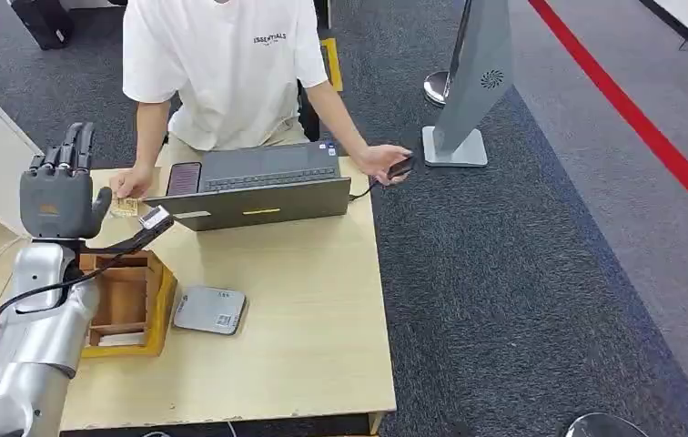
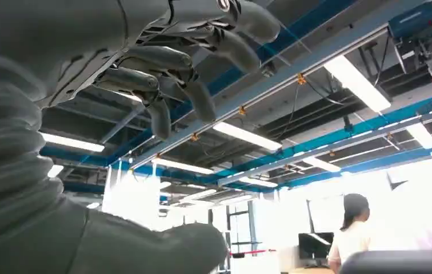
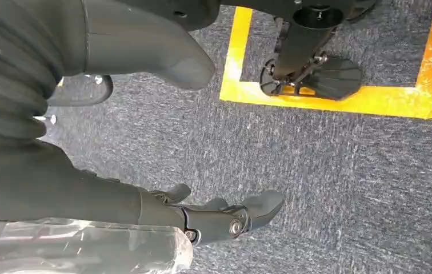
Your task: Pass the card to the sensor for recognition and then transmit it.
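Note:
My left hand (image 1: 56, 187) is raised above the table's left side, fingers pointing up and spread, with nothing in it. In the left wrist view the same hand (image 2: 162, 68) shows loosely curved fingers and an empty palm against the ceiling. A small pale card-like item (image 1: 125, 208) lies on the table just past my left hand, under the fingers of a person's hand (image 1: 131, 185). The grey square sensor (image 1: 210, 309) lies flat on the table, nearer to me than the laptop. My right hand (image 3: 214, 220) hangs over the carpet, thumb and fingers apart, holding nothing.
A wooden box (image 1: 160, 300) stands left of the sensor, beside my forearm. The person in a white shirt (image 1: 222, 64) sits behind an open laptop (image 1: 258, 187) and holds a dark device (image 1: 401, 167) at the table's far right corner. The table edge (image 1: 386, 346) borders carpet.

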### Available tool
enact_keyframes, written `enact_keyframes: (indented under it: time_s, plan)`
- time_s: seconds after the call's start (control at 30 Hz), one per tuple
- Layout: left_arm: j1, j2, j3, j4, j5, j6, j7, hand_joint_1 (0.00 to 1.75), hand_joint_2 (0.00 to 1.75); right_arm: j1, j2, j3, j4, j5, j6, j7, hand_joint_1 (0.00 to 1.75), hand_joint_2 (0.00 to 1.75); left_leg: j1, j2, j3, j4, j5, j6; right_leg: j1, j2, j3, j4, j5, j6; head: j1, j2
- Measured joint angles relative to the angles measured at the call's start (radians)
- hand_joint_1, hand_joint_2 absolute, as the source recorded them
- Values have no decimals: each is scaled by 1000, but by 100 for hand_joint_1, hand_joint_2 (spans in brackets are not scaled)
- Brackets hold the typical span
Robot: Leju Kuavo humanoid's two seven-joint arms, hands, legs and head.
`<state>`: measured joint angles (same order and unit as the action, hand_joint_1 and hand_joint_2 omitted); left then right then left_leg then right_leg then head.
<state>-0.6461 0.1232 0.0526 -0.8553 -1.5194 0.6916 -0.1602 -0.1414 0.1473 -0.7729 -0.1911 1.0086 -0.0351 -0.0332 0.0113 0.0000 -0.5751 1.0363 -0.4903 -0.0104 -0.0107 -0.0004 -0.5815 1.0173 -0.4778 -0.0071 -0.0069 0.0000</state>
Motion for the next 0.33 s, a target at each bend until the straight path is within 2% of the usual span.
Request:
enact_keyframes:
  time_s: [0.17, 0.33]
  plan:
    - [16, -3, 8, -25, -2, 0, -3, 0, 175, 5, 0, -2, 0, 1, 4, 0, 0, 175, 0, 0, 0, 0, 0, 0, 0, 0, 0, 0, 0, 0, 0, 0]
    - [48, -3, 13, -84, 20, 0, -51, 0, 175, 10, -3, -13, 0, -1, 6, -11, 0, 175, 0, 0, 0, 0, 0, 0, 0, 0, 0, 0, 0, 0, 0, 0]
